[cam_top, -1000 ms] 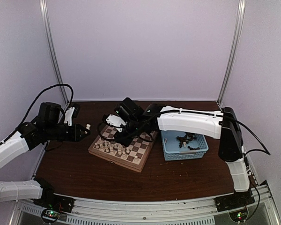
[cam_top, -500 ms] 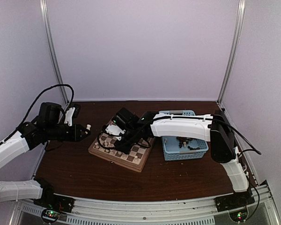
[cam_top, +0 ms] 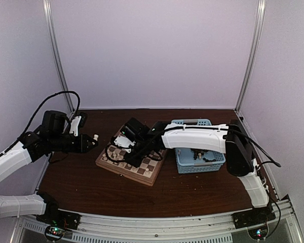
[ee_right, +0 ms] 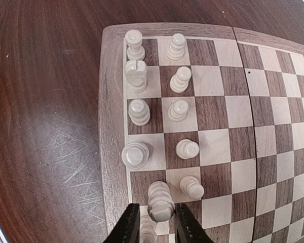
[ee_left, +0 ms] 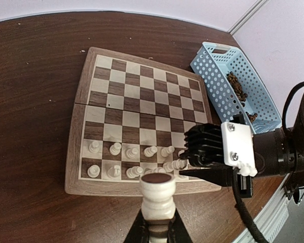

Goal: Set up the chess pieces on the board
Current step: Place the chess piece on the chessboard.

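Observation:
The board [cam_top: 151, 178] lies mid-table, with cream-white chess pieces [ee_left: 126, 152] in two rows along one edge. My left gripper [cam_top: 92, 138] hovers left of the board, off its edge. It is shut on a cream-white piece [ee_left: 157, 195] whose brown base faces the camera. My right gripper [ee_right: 157, 207] is down over the board's front rows. Its open jaws narrowly straddle a white piece [ee_right: 160, 200] standing in the edge row, with a slim gap showing on its left side. Another white piece [ee_right: 148, 228] shows low between the fingers.
A light-blue perforated basket [cam_top: 216, 163] stands right of the board with dark pieces [ee_left: 238, 86] inside. The right arm [cam_top: 197, 137] stretches across the board's far side and the basket. Bare brown table surrounds the board, and the enclosure walls are close.
The right arm has lowered onto the board's white rows, and its jaws have narrowed. The left arm and its piece have not moved.

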`<action>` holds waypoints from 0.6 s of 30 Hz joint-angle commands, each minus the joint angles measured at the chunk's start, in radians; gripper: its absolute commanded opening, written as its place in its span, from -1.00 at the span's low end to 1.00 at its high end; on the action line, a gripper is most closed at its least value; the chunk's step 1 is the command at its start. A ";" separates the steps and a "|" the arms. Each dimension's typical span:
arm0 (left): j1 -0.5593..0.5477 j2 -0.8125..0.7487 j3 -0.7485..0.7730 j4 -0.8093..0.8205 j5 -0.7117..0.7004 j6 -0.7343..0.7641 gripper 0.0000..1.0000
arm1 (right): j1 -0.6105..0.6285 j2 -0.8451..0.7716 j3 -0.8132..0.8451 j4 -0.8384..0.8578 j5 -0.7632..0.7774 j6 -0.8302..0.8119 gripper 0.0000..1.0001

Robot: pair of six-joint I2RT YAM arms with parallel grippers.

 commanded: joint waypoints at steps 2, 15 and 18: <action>0.009 -0.002 0.014 0.028 0.007 0.003 -1.00 | -0.003 0.022 0.030 -0.017 -0.001 0.003 -0.58; 0.009 -0.002 0.015 0.029 0.007 0.003 -1.00 | -0.003 0.009 0.026 -0.019 -0.026 0.006 -0.83; 0.009 -0.001 0.014 0.030 0.007 0.002 -1.00 | -0.003 0.003 0.020 -0.017 -0.033 0.006 -0.83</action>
